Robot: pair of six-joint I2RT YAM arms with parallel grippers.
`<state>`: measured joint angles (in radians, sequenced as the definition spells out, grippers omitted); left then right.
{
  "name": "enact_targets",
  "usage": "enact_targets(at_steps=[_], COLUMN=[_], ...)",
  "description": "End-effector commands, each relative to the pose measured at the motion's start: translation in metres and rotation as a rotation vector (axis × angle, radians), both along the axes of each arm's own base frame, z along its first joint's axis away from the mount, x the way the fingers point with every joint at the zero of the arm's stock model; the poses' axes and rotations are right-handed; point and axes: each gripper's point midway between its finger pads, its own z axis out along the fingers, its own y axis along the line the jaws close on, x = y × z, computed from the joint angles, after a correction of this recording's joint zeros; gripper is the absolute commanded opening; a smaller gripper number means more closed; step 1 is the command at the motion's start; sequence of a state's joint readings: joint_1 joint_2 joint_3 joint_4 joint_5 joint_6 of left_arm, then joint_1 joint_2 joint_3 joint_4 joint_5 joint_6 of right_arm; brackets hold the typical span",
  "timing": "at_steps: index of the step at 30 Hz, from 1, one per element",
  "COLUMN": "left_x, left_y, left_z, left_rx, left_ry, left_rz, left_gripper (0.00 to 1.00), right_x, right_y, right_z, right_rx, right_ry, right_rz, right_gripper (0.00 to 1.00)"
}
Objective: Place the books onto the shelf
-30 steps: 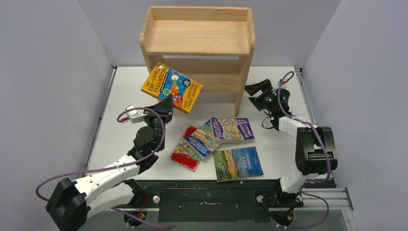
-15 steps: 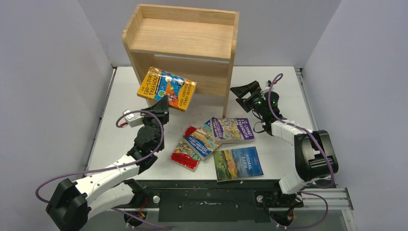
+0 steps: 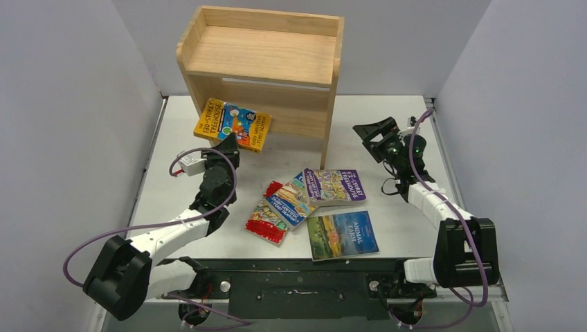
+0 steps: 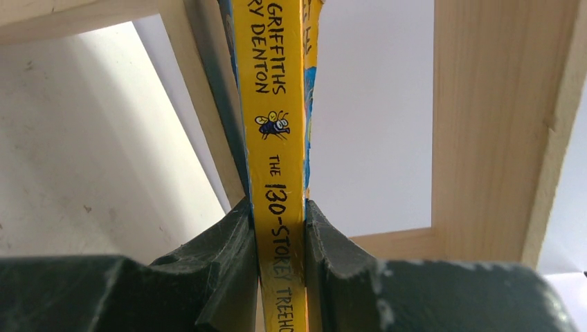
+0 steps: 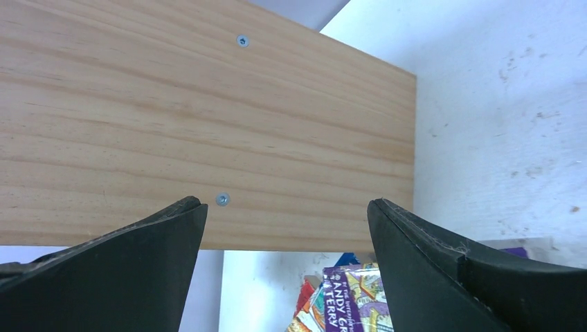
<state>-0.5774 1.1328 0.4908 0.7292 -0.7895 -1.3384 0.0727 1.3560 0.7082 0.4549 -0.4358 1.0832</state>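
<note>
1. Left fingers [image 4: 221, 263] are clamped on the spine of the yellow-orange book [image 3: 232, 123], one on each side.
2. Yellow-orange book is held off the table [image 3: 163, 200], tilted, at the open front of the shelf [image 3: 259, 55] near its left side panel. Can't tell whether its far edge is inside yet.
3. Right fingers [image 5: 138, 263] are spread wide with nothing between them. They face the shelf's right side panel, near it but apart.
4. Shelf stands upright at the far side of the table. No books on its rimmed top.
5. Four books lie flat on the table in front of the shelf. Purple book [image 3: 337, 185] overlaps the blue book [image 3: 289, 203], which overlaps the red-bordered book [image 3: 265, 224].
6. Animal Farm book [image 3: 342, 234] lies just beside that pile, nearest the arm bases.
</note>
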Motion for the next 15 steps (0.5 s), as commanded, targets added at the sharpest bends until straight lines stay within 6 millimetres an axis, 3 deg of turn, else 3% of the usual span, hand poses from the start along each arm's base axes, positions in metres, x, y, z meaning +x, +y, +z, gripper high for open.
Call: enact_targets(at_steps=[1, 10, 15], left_x=[0.015, 0.042, 0.05], left_y=[-0.001, -0.01, -0.005], left_z=[0.06, 0.059, 0.05], left_rx=[-0.133, -0.21, -0.18], left_ry=[-0.182, -0.19, -0.1], left_rz=[-0.003, 0.009, 0.062], left_gripper=[0.0, 0.0, 0.0], right_x=[-0.009, -0.019, -0.023], right_y=[-0.008, -0.008, -0.013], right_z=[0.009, 0.0, 0.002], right_rx=[-0.046, -0.076, -0.112], right_ry=[-0.04, -0.013, -0.018], right_rz=[0.008, 0.018, 0.002], right_gripper=[0.9, 0.9, 0.9])
